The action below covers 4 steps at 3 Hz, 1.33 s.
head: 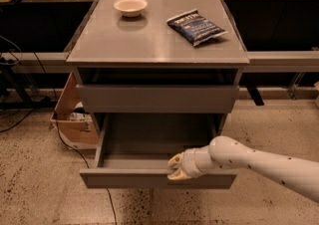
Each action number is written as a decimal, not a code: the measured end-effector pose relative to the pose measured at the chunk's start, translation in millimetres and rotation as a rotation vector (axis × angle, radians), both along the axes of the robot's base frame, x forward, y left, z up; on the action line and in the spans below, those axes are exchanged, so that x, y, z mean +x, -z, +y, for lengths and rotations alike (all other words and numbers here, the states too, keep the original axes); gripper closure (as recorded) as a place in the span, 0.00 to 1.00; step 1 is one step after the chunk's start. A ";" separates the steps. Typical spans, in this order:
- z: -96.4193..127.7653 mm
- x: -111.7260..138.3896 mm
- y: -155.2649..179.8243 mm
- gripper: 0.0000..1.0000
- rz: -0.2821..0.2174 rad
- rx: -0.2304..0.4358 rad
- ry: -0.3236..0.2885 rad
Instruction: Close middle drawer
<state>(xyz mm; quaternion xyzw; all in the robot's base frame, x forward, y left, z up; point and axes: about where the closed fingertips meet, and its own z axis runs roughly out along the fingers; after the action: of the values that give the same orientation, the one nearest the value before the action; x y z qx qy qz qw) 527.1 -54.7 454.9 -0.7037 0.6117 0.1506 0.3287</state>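
The middle drawer point(149, 142) is a wide, shallow grey drawer, pulled partway out of the grey cabinet, with a bare grey inside. Its plain flat front point(124, 179) faces me. My gripper point(177, 167) is at the top edge of that front, right of centre, reaching in from the right on the white arm point(259, 162). Its cream fingers point(175, 160) are slightly apart against the front edge and hold nothing. The drawer front above point(157, 98) is pulled partly open.
On the cabinet top point(149, 40) are a white bowl point(130, 5) and a blue chip bag point(196, 26). An open cardboard box point(75, 119) and cables lie on the floor to the left. Black benches stand on both sides.
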 end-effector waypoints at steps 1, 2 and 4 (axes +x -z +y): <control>18.3 32.2 -23.0 0.66 -0.078 0.020 -0.033; 43.1 61.7 -39.0 0.64 -0.140 0.043 -0.062; 51.7 57.3 -48.9 1.00 -0.149 0.051 -0.055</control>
<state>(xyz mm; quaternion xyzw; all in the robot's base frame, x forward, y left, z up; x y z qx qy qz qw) 584.4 -3.0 503.8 -0.7209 0.5619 0.1222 0.3869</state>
